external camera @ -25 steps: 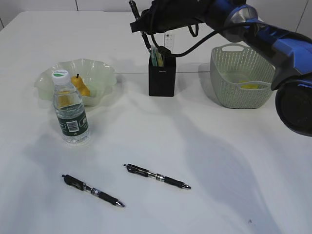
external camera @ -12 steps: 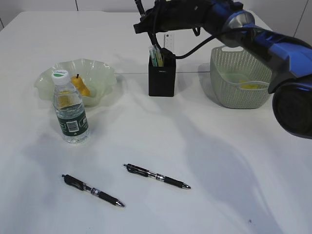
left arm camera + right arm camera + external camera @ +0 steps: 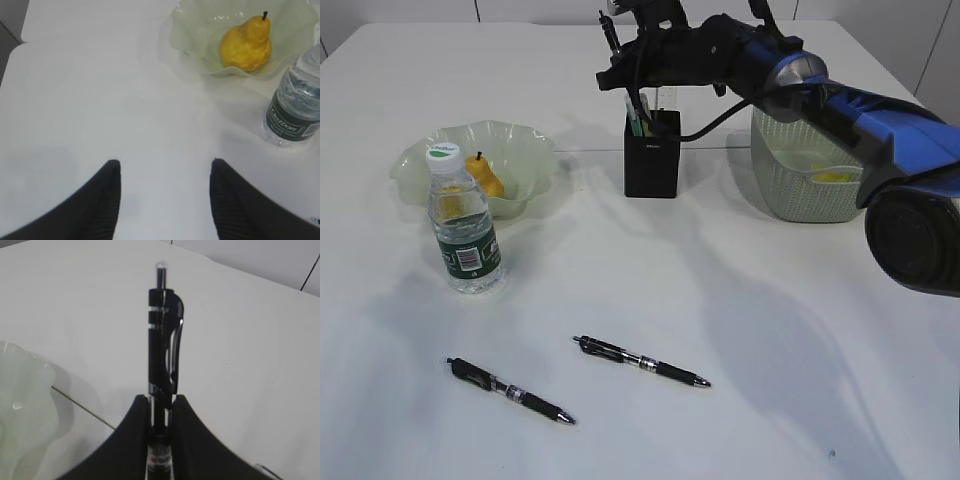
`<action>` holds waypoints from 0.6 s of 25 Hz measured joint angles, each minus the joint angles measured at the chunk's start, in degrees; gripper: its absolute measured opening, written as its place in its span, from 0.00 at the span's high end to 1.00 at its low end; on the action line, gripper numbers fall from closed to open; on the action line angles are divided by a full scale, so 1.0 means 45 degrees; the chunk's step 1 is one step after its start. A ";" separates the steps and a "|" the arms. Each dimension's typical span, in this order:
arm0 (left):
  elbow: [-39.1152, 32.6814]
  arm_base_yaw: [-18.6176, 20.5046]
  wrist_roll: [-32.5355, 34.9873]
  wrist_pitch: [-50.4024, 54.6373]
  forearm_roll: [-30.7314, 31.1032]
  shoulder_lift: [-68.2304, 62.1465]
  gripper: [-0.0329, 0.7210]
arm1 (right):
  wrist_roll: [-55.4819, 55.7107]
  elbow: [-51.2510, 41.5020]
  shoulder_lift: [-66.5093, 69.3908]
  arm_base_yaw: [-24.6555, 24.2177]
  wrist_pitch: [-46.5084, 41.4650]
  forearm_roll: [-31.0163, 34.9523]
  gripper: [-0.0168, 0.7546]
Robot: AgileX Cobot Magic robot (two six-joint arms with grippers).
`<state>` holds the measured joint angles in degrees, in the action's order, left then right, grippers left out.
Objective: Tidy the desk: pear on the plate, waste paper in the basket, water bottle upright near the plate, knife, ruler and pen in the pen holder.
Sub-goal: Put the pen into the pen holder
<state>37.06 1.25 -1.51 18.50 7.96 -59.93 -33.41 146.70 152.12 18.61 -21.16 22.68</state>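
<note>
Right gripper (image 3: 162, 405): jaws clenched on a black pen (image 3: 163, 335), held above the pen holder (image 3: 652, 152) at the far middle of the desk (image 3: 720, 300).
Left gripper (image 3: 165, 172): jaws released, nothing between them, over bare desk.
Pear (image 3: 485, 177): on the plate (image 3: 520, 140), far left.
Water bottle (image 3: 464, 222): upright, just in front of the plate.
Basket (image 3: 810, 160): far right, something yellow inside.
Loose pens: two black ones, left pen (image 3: 510, 392) and right pen (image 3: 640, 361), lying near on the desk.
Pen holder contents: green-tipped items stand in it.

A pale panelled wall (image 3: 400, 8) stands at the back, and dark grey floor (image 3: 7, 35) shows below.
</note>
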 joint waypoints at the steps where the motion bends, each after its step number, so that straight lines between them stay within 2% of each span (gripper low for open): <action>1: 0.0000 0.0000 0.0000 -0.0024 0.0000 0.0000 0.42 | 0.0000 0.0000 0.0000 -0.0032 0.0022 0.0000 0.88; 15: 0.0000 0.0000 0.0000 -0.0246 0.0009 0.0000 0.42 | 0.0273 0.0000 0.0000 -0.0292 -0.0690 0.0000 0.88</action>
<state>37.06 1.25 -1.51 17.39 8.00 -59.93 -32.18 146.70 152.12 17.29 -24.26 22.68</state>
